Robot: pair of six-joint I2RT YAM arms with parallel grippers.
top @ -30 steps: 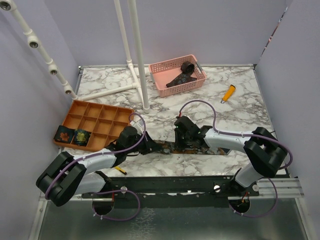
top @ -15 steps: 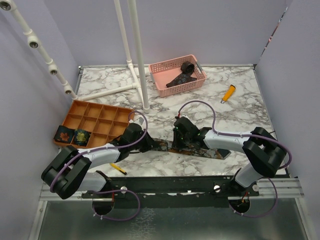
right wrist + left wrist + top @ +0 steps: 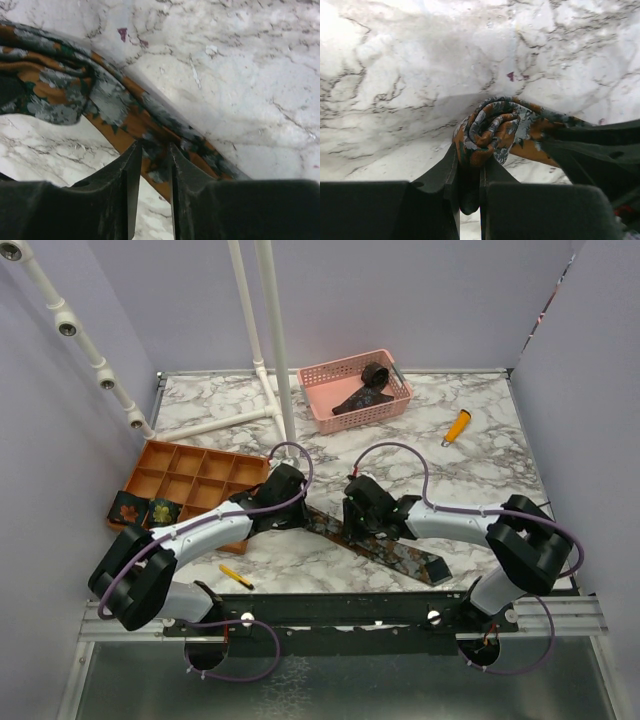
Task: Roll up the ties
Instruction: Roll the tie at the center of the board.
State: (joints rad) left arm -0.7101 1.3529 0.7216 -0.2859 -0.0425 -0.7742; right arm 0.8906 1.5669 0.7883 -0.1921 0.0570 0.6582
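A dark tie [image 3: 400,555] with rust and grey floral print lies slanted across the marble, its wide end near the front right. Its narrow end is wound into a small coil [image 3: 492,125], and my left gripper [image 3: 470,167] [image 3: 296,508] is shut on that coil. My right gripper [image 3: 152,146] [image 3: 353,520] straddles the flat strip [image 3: 115,100] just beside the coil, jaws a little apart with the fabric lying loosely between them. Two rolled ties [image 3: 127,508] [image 3: 160,512] sit in the orange tray's front left cells. Another dark tie [image 3: 362,392] lies in the pink basket.
The orange compartment tray [image 3: 200,475] stands at the left and the pink basket [image 3: 330,375] at the back centre. A white pipe frame [image 3: 278,350] rises behind the grippers. One orange-handled tool [image 3: 456,426] lies at the back right, another small one [image 3: 236,576] near the front left.
My left gripper has carried the coiled end back and a little to the left, away from the front edge. The tie has swung from level to slanted. The right jaws have widened slightly.
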